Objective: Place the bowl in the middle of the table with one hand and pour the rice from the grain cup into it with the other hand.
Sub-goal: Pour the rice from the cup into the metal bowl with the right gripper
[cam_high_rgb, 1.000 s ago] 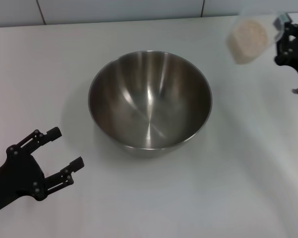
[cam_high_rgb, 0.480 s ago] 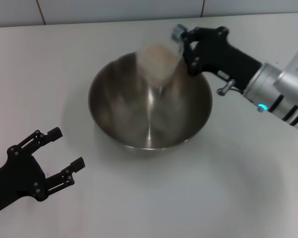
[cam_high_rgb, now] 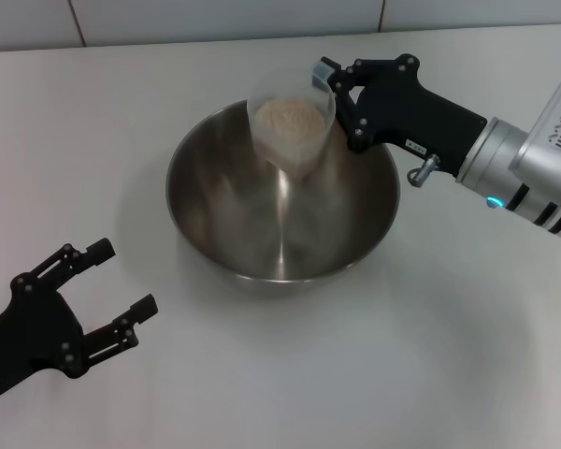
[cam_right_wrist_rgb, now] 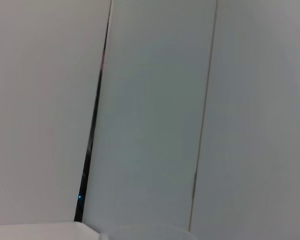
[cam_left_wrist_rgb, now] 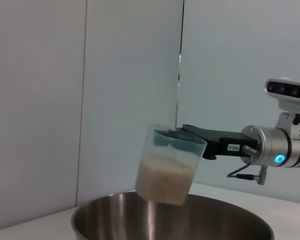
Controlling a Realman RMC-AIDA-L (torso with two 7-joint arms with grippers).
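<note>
The steel bowl (cam_high_rgb: pixel 282 196) stands in the middle of the white table (cam_high_rgb: pixel 449 355); its rim shows in the left wrist view (cam_left_wrist_rgb: pixel 170 220). My right gripper (cam_high_rgb: pixel 341 98) is shut on the clear grain cup (cam_high_rgb: pixel 293 117) and holds it over the bowl's far side, slightly tilted. The rice (cam_high_rgb: pixel 288 120) fills the cup's lower part; the cup and rice also show in the left wrist view (cam_left_wrist_rgb: pixel 166 172). The bowl's inside shows no rice. My left gripper (cam_high_rgb: pixel 122 290) is open and empty at the near left, apart from the bowl.
A grey tiled wall (cam_high_rgb: pixel 224 19) runs along the table's far edge. The right arm (cam_high_rgb: pixel 533 168) reaches in from the right above the table. The right wrist view shows wall panels (cam_right_wrist_rgb: pixel 150 115), with the table's edge and the clear cup's rim at the bottom.
My right gripper has carried the cup from the far right to above the bowl's far side, then steadied it there. The left gripper has not moved.
</note>
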